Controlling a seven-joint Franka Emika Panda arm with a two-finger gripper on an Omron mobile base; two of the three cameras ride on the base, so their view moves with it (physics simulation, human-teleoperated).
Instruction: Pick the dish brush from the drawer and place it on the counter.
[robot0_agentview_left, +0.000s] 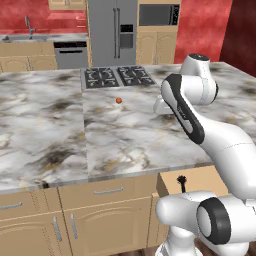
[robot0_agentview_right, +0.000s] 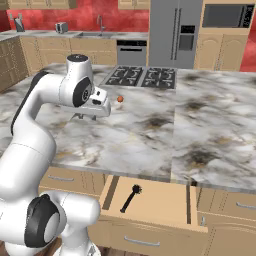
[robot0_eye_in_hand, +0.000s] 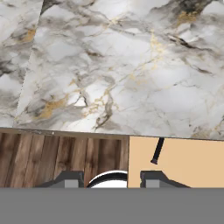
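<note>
We hold our two-finger gripper (robot0_agentview_right: 82, 118) up above the big white-grey marbled stone counter (robot0_agentview_right: 150, 130), near its front edge. In the hand view the two dark finger tips (robot0_eye_in_hand: 70, 178) stand apart with nothing between them, so our gripper is open and holds nothing.

The small thin black dish brush (robot0_agentview_right: 129, 197) lies flat on the bottom of the shallow light tan wooden drawer (robot0_agentview_right: 160, 210). The drawer is pulled out from under the front edge of the counter. The brush sits near the left wall of the drawer, with its tufted head toward the counter and its stick handle toward the drawer front.

The brush is well below our gripper and out past the counter's front edge. We think we have to come forward off the counter and then go down into the drawer.

What could go wrong? The brush is thin and lies flat, so our fingers could slide over it or push it away. It is close to the left wall, so one finger could bump that wall. If we go down too soon, we could hit the counter edge. A small orange-red ball (robot0_agentview_right: 120, 99) sits far back on the counter near the black stove burners (robot0_agentview_right: 142, 76), well away from all this.
</note>
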